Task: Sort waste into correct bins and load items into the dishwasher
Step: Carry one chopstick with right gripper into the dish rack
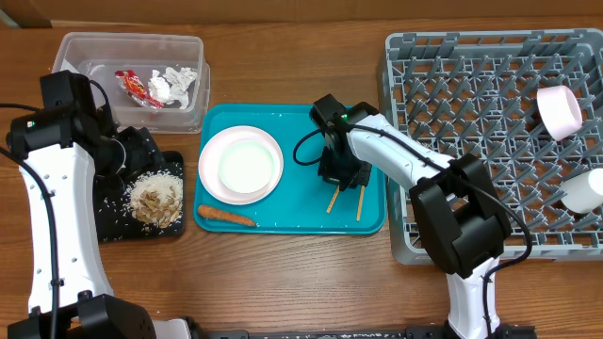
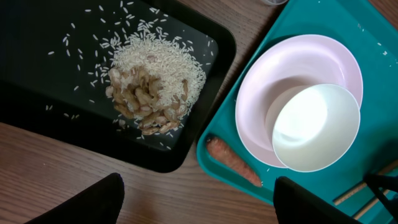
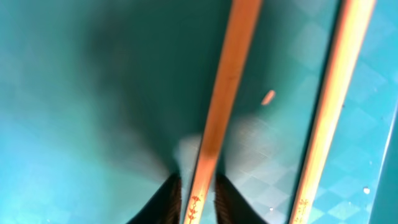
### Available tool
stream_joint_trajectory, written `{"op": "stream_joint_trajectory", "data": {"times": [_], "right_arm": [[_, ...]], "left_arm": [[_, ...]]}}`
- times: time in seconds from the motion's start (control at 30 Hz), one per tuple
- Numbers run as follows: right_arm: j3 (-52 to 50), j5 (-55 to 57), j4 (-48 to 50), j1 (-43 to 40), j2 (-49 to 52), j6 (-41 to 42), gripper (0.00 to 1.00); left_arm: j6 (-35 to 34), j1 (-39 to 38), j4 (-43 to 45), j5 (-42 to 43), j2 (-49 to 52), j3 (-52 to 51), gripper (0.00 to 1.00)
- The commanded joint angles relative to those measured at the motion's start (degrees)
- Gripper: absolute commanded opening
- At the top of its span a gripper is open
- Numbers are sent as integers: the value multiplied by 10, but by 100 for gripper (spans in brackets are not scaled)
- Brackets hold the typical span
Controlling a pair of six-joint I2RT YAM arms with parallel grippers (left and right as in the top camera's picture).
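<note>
The right gripper is down on the teal tray, its two dark fingertips drawn in narrowly on either side of one pale wooden chopstick and seemingly pressed against it. A second chopstick lies just beside the first, outside the fingers. Both rest on the tray's right half.

The left gripper hangs above the black tray, its fingers spread wide and holding nothing.

On the black tray sits a heap of beige rice and food scraps, with loose grains scattered around it. A thin orange carrot piece lies along the teal tray's front left edge, next to a pale round plate with a white bowl resting in it.

At the back left, a clear plastic tub holds a red snack wrapper and crumpled white paper.

On the right stands the grey dish rack, with one pink and one white cup near its right side.
</note>
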Motion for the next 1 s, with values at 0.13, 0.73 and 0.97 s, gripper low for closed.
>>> {"op": "stream_joint_trajectory", "data": {"times": [0.13,0.73,0.97], "right_arm": [[-14,-4,1,2,11,-1,4],[75,33,-117,-34,-161,-276,4],[75,137,-177,-101,-215,-366,4]], "left_arm": [[-8,-1,2,-4,-13,9,79],[-8,-1,3,-4,-13,9,79],[-8,-1,3,-4,-12,9,79]]}}
